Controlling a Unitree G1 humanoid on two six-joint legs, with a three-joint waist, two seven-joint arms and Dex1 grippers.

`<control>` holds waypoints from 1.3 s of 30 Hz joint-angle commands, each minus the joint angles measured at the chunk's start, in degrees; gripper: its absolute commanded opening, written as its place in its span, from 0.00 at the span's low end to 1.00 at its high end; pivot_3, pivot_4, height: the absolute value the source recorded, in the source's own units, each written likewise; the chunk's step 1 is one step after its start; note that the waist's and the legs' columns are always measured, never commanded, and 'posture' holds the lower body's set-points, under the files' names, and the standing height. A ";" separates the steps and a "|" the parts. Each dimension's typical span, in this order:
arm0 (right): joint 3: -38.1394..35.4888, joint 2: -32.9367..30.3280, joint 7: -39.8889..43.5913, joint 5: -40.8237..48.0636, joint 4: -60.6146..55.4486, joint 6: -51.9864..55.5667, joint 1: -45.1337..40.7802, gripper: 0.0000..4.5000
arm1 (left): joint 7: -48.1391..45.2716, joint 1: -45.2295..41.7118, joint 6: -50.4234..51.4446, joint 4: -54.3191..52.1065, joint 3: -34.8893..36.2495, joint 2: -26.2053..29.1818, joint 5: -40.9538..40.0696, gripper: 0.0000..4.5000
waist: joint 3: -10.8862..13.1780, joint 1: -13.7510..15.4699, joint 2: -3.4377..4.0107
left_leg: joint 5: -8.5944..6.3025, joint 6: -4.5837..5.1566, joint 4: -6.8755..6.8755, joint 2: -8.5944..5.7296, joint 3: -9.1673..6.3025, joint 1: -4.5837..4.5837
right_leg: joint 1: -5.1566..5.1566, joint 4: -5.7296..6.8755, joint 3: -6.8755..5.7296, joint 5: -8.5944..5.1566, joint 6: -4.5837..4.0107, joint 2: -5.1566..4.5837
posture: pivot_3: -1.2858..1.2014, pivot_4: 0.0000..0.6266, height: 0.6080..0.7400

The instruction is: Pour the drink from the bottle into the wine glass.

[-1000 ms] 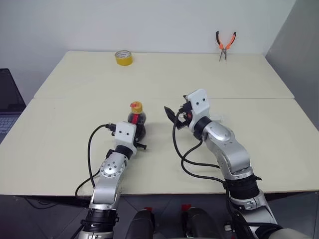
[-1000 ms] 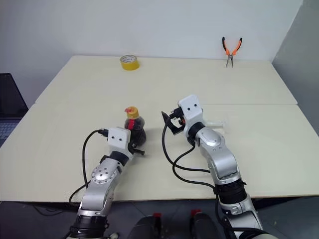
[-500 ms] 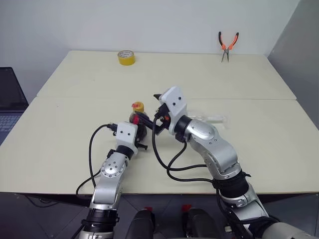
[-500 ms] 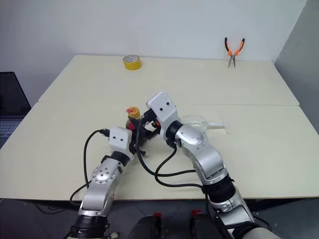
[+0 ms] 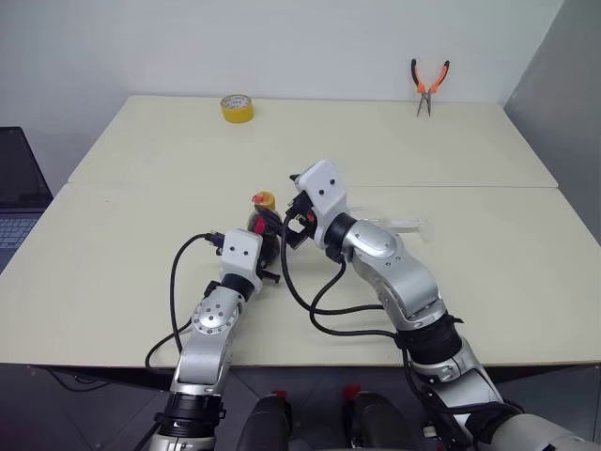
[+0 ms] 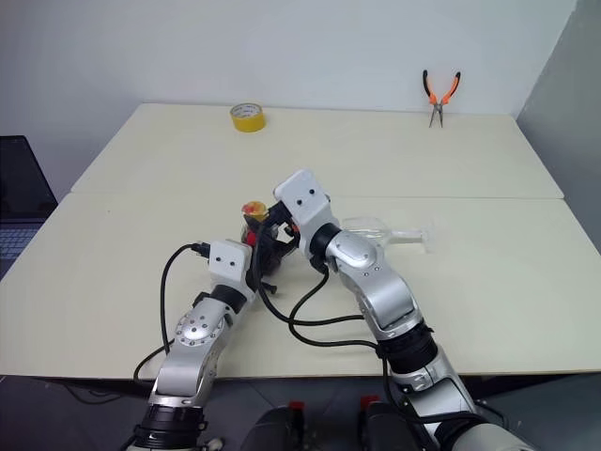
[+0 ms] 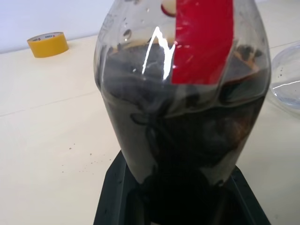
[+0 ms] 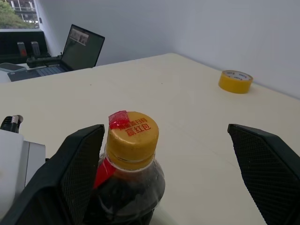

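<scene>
One bottle [image 8: 130, 173], one wine glass [image 6: 368, 228], one yellow tape roll [image 5: 234, 108], one pair of orange-handled pliers [image 5: 427, 83], one laptop [image 8: 82, 46], all on or beside the one cream table [image 5: 488, 263]. Left gripper [image 5: 264, 256] is level, pointing forward, clamped tight around the lower body of the bottle, which stands upright on the table with its yellow cap [image 8: 132, 134] on and the dark drink [image 7: 187, 131] filling most of it. Right gripper [image 8: 173, 173] reaches across from the right, angled forward-left, fingers [image 8: 77, 168] spread wide with nothing held; the cap sits between them, near one finger and well apart from the other. Wine glass lies on its side just behind the right arm. Tape roll and pliers are far ahead of both grippers at the table's back edge.
</scene>
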 commanded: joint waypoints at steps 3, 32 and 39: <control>0.01 0.64 -0.20 -0.70 -0.75 -1.81 -1.37 1.00 | -0.03 -1.14 -1.24 -2.29 -0.20 0.12 -0.08 0.16 | 0.00 0.00 0.00 | 0.00 0.00 0.00 0.00 0.00 0.00 | 0.00 0.00 0.00 0.00 0.00 0.00 | 0.52 0.24 1.00; -2.36 -0.96 -2.08 -1.41 -1.80 -0.80 1.11 1.00 | -0.02 -0.67 -1.11 -2.47 0.12 0.08 -0.20 0.16 | 0.00 0.00 0.00 | 0.00 0.00 0.00 0.00 0.00 0.00 | 0.00 0.00 0.00 0.00 0.00 0.00 | 0.52 0.24 1.00; -4.12 -3.11 -1.98 -0.85 -3.96 0.43 2.80 1.00 | 0.20 -0.42 -1.06 -2.55 0.50 0.22 -0.47 0.16 | 0.00 0.00 0.00 | 0.00 0.00 0.00 -0.01 0.00 0.00 | 0.00 0.00 0.01 0.00 0.00 0.00 | 0.52 0.24 1.00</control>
